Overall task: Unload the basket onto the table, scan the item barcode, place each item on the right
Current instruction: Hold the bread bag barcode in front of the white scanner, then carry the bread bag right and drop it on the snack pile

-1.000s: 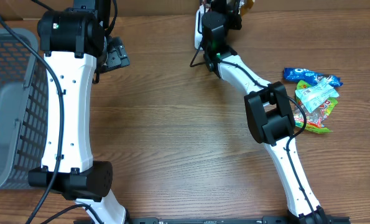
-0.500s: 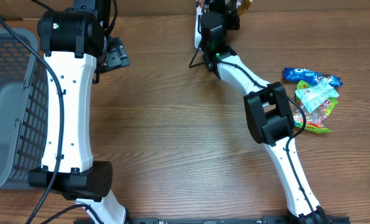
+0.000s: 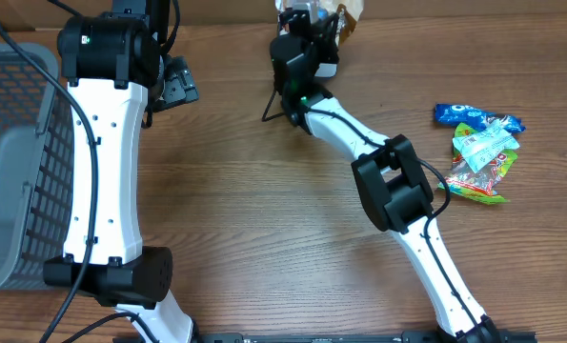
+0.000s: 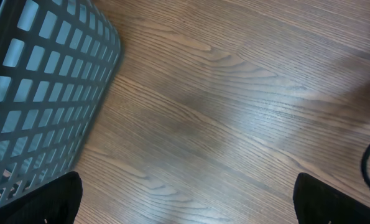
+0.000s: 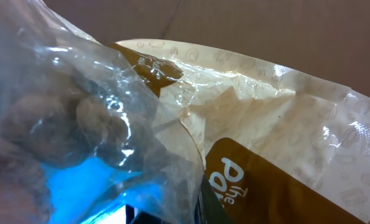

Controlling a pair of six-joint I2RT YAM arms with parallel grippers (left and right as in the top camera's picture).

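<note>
The item is a snack bag (image 5: 265, 124) of cream and brown film with a clear window. It fills the right wrist view, pressed up against the camera. From overhead only its brown corner (image 3: 348, 10) shows at the table's far edge. My right gripper (image 3: 312, 24) is shut on the bag, and its fingers are almost wholly hidden behind the film (image 5: 172, 218). I see no barcode in any view. My left gripper (image 4: 188, 202) stands wide open over bare wood with nothing between its fingers. It is at the far left, next to the basket (image 3: 180, 88).
A grey mesh basket (image 3: 16, 143) takes up the left side of the table, and its wall (image 4: 48, 93) lies close to my left gripper. A small pile of bright snack packets (image 3: 483, 148) lies at the right. A thin black cable (image 3: 272, 107) runs along the top of the right arm.
My right arm has swung to the left along the far edge, carrying the bag with it. The left arm has not moved.
</note>
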